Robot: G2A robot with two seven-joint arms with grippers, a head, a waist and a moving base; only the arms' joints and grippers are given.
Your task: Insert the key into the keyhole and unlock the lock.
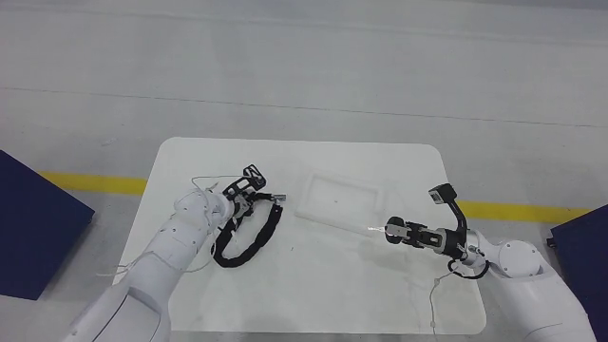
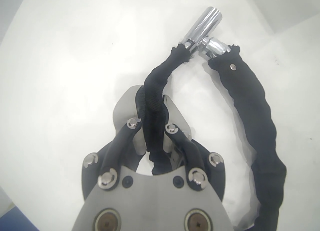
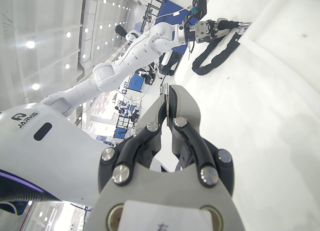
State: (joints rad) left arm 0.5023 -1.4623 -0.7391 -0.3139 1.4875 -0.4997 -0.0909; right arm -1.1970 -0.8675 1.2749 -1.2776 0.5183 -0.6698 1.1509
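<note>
Top view, step: I judge this to be the approach before insertion. The key (image 1: pixel 370 229) is well apart from the lock (image 1: pixel 275 198).
Top view, left claw (image 1: pixel 255 198): low over the desk (image 1: pixel 380 290), gripping the black chain (image 1: pixel 249 243) just behind the lock.
Top view, right claw (image 1: pixel 388 231): pinched on the key, with the blade pointing toward the lock.
Top view, tray (image 1: pixel 347 180): shallow and white, between the two claws. The lock and chain lie outside it, beside its left edge.
Left wrist view, left claw (image 2: pixel 153 107): narrow, clamped on the cloth sleeve of the chain (image 2: pixel 250 107). The shiny lock (image 2: pixel 205 27) lies beyond on the desk. The chain's metal end is plugged into its side, so it looks locked.
Left wrist view, keyhole: I cannot make it out.
Right wrist view, right claw (image 3: pixel 170 94): nearly closed on a thin metal edge, the key (image 3: pixel 165 99).
Right wrist view, next move: carry the blade across the tray and line it up with the lock's end. The left claw must stop the lock from swinging.
</note>
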